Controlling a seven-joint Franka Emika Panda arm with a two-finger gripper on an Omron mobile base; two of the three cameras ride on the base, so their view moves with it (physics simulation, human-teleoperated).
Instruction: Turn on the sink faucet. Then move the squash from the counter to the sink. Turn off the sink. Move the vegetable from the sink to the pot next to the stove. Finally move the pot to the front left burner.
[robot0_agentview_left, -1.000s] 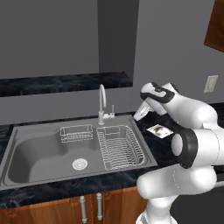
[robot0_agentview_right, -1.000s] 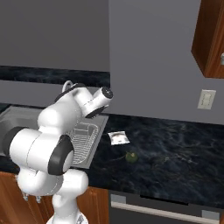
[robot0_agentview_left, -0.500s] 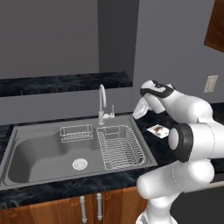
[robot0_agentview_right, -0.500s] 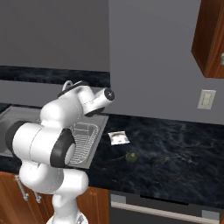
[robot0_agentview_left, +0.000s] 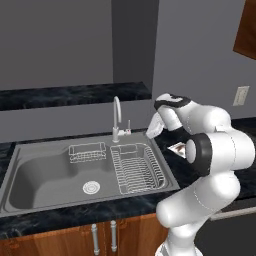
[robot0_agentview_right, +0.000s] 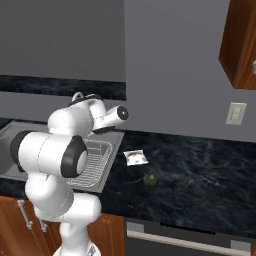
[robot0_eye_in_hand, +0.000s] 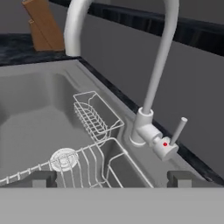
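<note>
Hand view looks out between the two dark fingertips of the gripper (robot0_eye_in_hand: 111, 178), spread wide with nothing between them. At one o'clock from them stands the thin silver gooseneck sink faucet (robot0_eye_in_hand: 154, 87), its small angled lever (robot0_eye_in_hand: 178, 130) sticking up from the base, no water running. At ten o'clock lies the grey steel sink (robot0_eye_in_hand: 39, 113) with its wire racks. Turning on the water looks like the step in hand; next the fingers must close in on the lever and push it over. Right base view adds the small round dark green squash (robot0_agentview_right: 149, 178) on the black veined counter (robot0_agentview_right: 200, 180), at four o'clock from the sink.
</note>
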